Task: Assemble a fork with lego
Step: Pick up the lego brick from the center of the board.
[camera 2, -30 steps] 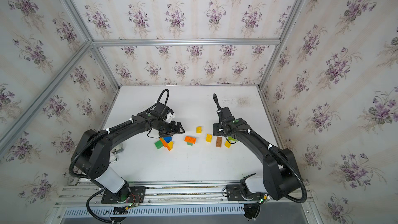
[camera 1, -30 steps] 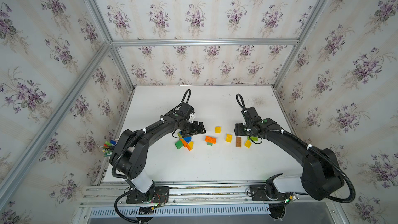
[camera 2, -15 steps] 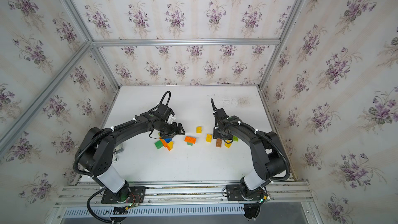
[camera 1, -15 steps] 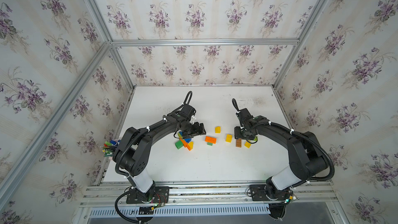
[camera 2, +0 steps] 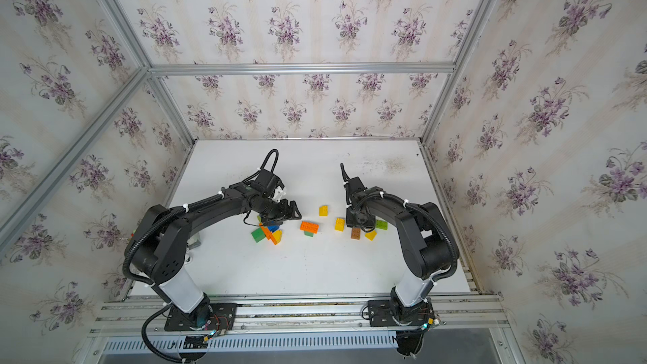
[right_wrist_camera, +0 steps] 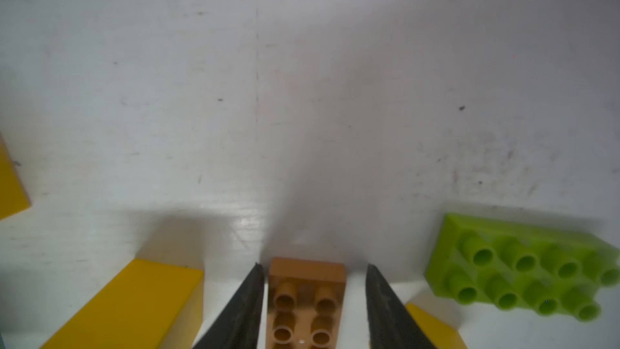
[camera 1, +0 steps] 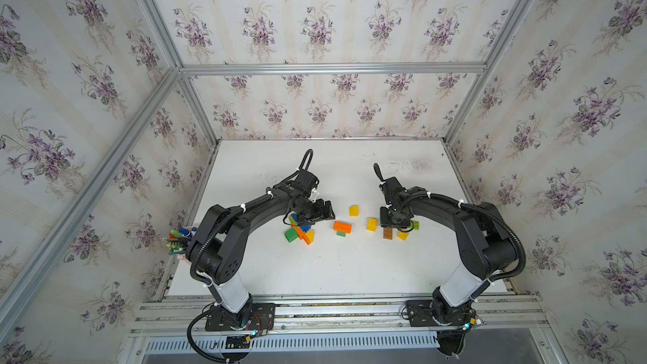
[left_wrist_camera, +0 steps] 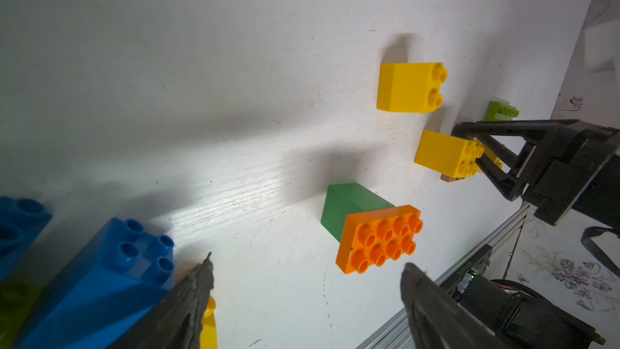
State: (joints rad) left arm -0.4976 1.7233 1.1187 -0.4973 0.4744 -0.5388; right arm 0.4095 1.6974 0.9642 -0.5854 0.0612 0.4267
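The right jaws stand apart astride the brown brick (right_wrist_camera: pixel 307 300), a thin gap on each side. The brick lies on the tabletop (camera 1: pixel 315 274) at 3 o'clock from the orange brick (camera 1: pixel 342 226). The left jaws gape wide with nothing between them, by the mixed-colour brick cluster (camera 1: pixel 304 235) at 9 o'clock from the orange brick.

I'm looking into a booth lined on every side with pale striped wallpaper (camera 1: pixel 315 29) sprigged with purple violets. Aluminium frame bars (camera 1: pixel 332 68) run along its corners and across the back. The white tabletop (camera 1: pixel 315 274) is scuffed, with a grey smudge (camera 1: pixel 420 164) towards its far right corner. A metal rail (camera 1: pixel 350 309) and a slotted grille (camera 1: pixel 315 344) edge my near side. The light is soft and even.
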